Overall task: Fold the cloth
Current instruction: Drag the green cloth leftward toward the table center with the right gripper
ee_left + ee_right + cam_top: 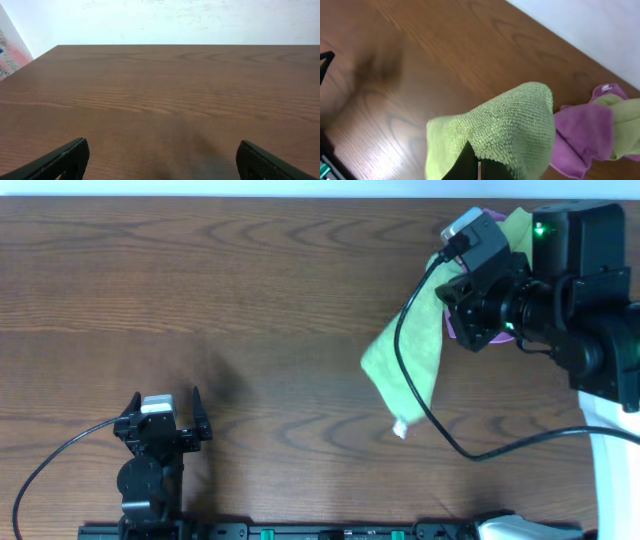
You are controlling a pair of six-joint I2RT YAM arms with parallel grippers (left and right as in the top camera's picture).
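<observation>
Cloth (pixel 410 355): lime yellow-green terry, far-R part of table (pixel 250 300), pinched in my R claw. From overhead it runs as a long strip from under my R wrist down toward the near edge.
Tag (pixel 400 429): small, white, at the strip's near end. Can't tell if that end touches the wood.
R claw (pixel 477 167): clenched on the cloth. In my wrist cam the fabric humps up over my tips & hides part of them; both dark fingers show at the bottom edge.
Purple cloth (pixel 580 135): bunched just R of the lime one in wrist cam, touching it. Overhead shows only a bit of it, under my R wrist.
Duller green cloth (pixel 625 120): bunched w/ the purple one, at the frame's R edge.
L claw (pixel 166 412): released, jaws spread wide, wood grain showing btw them. Hovers near-L over the table, well apart from the cloth.
L fingers (pixel 60 160): two dark tips in the bottom corners of my L wrist cam, tabletop ahead, pale wall beyond.
Cable (pixel 470 454): black, loops from my R wrist across the cloth in overhead view.
</observation>
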